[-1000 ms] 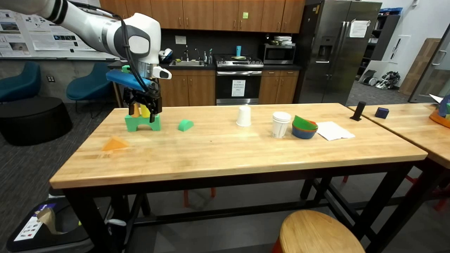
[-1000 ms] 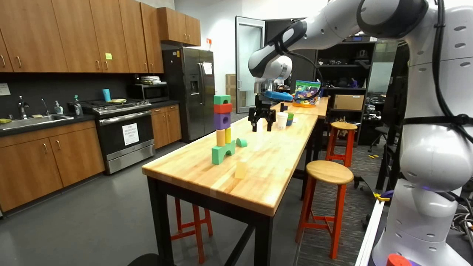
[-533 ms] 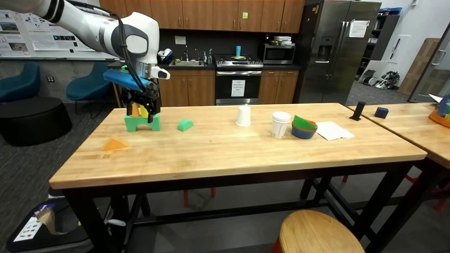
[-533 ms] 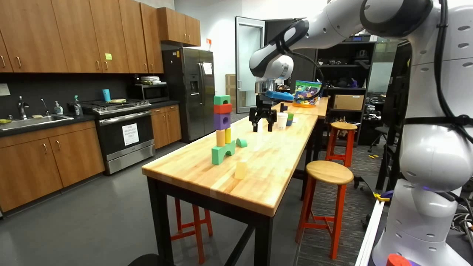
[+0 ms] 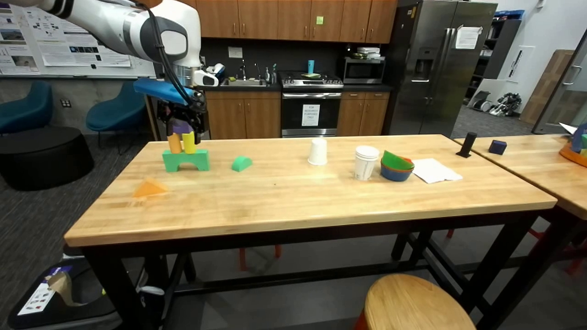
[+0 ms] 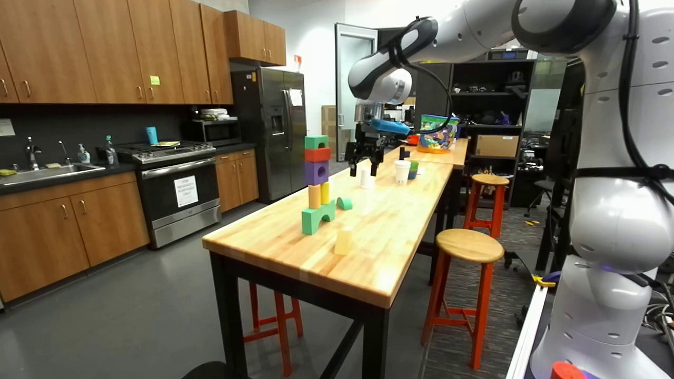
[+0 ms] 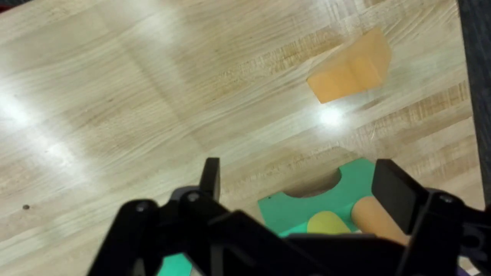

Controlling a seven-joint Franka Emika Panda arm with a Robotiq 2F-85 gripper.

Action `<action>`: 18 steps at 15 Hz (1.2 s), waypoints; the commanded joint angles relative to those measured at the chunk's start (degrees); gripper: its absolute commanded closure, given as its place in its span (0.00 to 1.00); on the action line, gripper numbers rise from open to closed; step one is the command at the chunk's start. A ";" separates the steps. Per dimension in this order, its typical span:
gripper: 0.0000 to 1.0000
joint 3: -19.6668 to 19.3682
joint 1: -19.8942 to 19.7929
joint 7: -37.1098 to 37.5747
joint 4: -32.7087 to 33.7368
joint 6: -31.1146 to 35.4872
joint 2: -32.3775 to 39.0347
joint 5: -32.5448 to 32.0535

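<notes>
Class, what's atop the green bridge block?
An orange cylinder and a yellow cylinder, bearing a purple block, red block and green arch; the bridge is covered beneath the cylinders.

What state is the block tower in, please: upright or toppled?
Upright: in an exterior view, the green arch bears an orange pillar and a yellow pillar, with purple block, red block and small green block above.

Beside the black jaws a purple block [image 6: 311, 175] is showing, and lower than them a yellow cylinder [image 5: 188, 143], orange cylinder [image 5: 174, 144] and green arch [image 5: 185, 157] are brightening a streaky tan tabletop [image 7: 172, 107].
</notes>
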 commanded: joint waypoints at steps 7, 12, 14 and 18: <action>0.00 -1.09 -2.95 2.93 17.74 -3.17 12.70 -0.93; 0.00 -0.75 -4.25 3.87 23.80 -4.23 18.16 -0.98; 0.00 -0.63 -4.46 4.34 25.82 -4.71 19.80 -1.00; 0.00 -0.39 -4.89 4.63 29.04 -5.71 22.37 -0.85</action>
